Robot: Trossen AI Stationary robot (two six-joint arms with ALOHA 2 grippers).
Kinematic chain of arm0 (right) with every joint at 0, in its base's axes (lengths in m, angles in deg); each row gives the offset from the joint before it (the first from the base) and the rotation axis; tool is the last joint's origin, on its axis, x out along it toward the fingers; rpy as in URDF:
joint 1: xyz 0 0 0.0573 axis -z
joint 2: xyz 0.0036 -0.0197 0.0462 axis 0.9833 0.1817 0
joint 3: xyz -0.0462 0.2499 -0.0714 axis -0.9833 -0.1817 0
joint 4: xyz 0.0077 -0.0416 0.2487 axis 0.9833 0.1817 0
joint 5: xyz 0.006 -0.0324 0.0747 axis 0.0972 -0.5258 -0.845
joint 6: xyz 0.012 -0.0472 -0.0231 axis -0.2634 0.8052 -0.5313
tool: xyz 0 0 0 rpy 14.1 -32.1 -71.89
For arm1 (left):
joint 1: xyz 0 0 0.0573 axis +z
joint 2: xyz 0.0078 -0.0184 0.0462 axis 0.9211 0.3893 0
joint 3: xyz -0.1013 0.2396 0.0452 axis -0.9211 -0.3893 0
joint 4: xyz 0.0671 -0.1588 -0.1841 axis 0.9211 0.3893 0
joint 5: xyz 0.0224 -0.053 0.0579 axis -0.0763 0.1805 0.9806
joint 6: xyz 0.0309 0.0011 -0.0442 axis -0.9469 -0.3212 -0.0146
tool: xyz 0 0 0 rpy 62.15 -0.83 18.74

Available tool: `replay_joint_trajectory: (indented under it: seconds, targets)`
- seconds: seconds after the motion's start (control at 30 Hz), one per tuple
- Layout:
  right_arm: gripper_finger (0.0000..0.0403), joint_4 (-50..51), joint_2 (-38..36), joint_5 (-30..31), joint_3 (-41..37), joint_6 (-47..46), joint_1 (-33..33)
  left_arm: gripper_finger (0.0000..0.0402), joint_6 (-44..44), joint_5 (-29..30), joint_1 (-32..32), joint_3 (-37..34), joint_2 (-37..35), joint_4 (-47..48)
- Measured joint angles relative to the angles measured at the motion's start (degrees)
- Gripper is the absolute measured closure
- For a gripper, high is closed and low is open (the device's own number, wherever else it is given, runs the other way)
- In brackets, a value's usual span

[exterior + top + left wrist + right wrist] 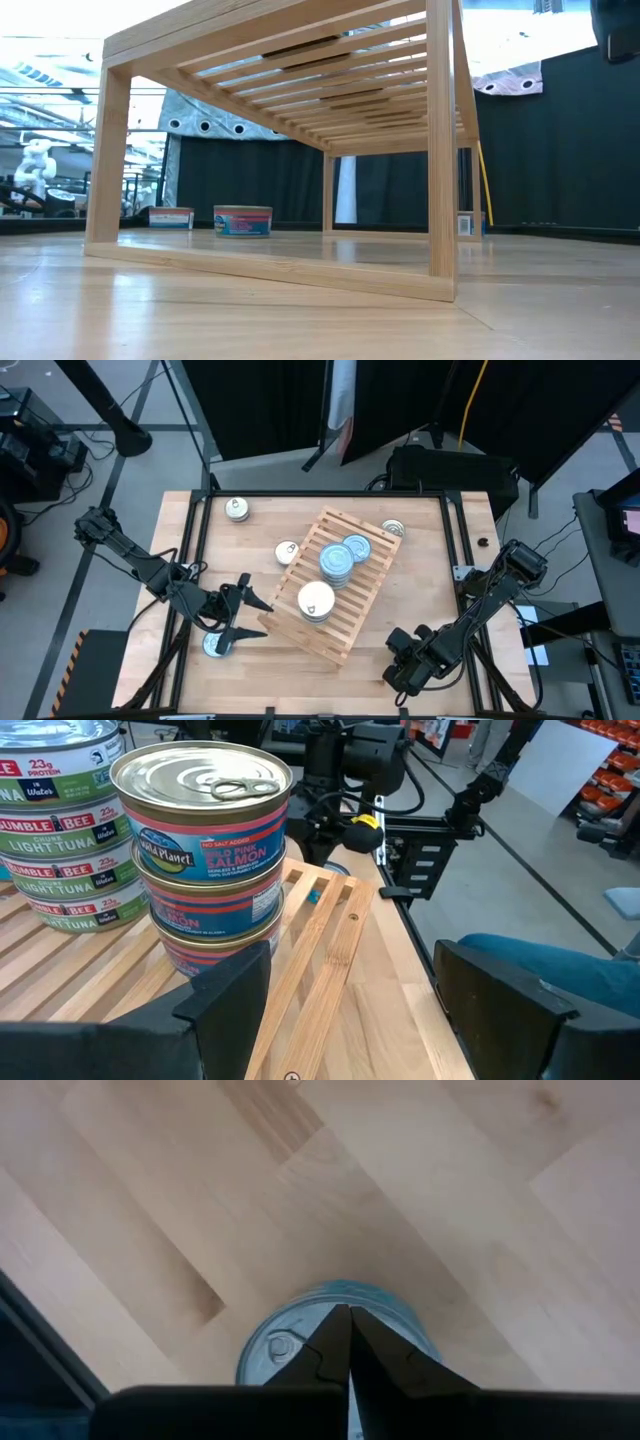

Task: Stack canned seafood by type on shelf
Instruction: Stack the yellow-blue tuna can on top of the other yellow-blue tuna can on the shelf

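Observation:
The light-wood slatted shelf (345,610) lies askew in the middle of the table. On it stand a stack of blue-topped tuna tins (337,561) (60,830) and a stack of three silver-topped salmon tins (316,600) (205,850). My left gripper (254,614) (350,990) is open at the shelf's left near edge, level with the salmon stack and touching nothing. A loose tin (215,645) lies beside it. My right gripper (405,663) (349,1315) is shut, pointing down over a blue-grey pull-tab tin (300,1335) on the table's near right. My right gripper points straight down with its shut fingertips (335,1330) over the top of the blue-grey tin (400,1320), which rests flat on the table. I cannot tell whether the tips touch the lid.
Loose tins lie on the table at the far left (237,509), by the shelf's left edge (287,552) and at the shelf's far corner (393,530); two show in the low view (243,220) (172,217). A black frame (455,540) borders the table.

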Motion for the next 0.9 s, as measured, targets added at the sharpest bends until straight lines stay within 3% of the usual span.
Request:
replay_joint_trajectory:
  seconds: [0.9]
  targets:
    - [0.0403, 3.81, 0.02, 0.07, -0.09, -0.9, 1.22, 0.0114, 0.02, -0.02, 0.0, 0.0, -0.02, -0.02]
